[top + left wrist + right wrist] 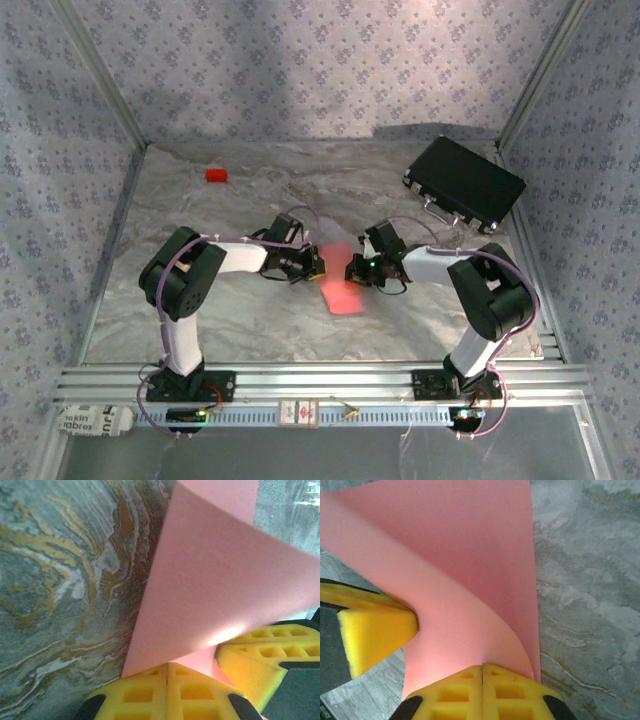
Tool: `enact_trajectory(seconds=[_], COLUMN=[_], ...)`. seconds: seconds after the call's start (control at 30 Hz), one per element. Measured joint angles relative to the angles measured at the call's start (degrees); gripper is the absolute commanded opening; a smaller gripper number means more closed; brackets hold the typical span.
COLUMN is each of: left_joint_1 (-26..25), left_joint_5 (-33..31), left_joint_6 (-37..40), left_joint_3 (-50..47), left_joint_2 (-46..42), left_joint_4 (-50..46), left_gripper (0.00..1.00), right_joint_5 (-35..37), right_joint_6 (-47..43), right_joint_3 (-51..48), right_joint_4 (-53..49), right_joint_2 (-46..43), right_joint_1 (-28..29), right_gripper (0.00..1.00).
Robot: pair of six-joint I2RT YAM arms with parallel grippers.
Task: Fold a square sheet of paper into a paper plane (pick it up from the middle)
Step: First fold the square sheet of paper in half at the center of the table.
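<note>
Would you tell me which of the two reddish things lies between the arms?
The pale pink paper, mid-table; the small bright red block sits alone at the far left.

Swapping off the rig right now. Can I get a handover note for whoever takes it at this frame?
Hands: left hand shut, pinching the square sheet of paper; right hand shut on the same sheet, facing the left one.
Paper: mid-table between the hands, part lying flat, the rest lifted and curled over.
Done: sheet gripped, a fold under way.
Left: flatten this crease and make the remaining folds; no plane shape yet.
</note>
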Motion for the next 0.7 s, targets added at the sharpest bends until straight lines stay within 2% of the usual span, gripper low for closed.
enact_trajectory(seconds=[0.33, 0.7], left_joint_1=[0.7, 2.2], left_joint_5=[-1.5, -1.4], left_joint_6=[2.2, 2.9], left_joint_3=[4.2, 6.2], left_joint_2=[0.0, 3.0], left_joint_4=[-5.6, -5.4], left_gripper=[0.0, 0.0], right_joint_5=[0.0, 0.1], right_joint_6=[0.0, 0.0], right_joint_3=[0.0, 0.0], right_joint_4=[0.0, 0.0], right_joint_2=[0.0, 0.0], right_joint_1=[0.0, 0.0], right_gripper=[0.0, 0.0])
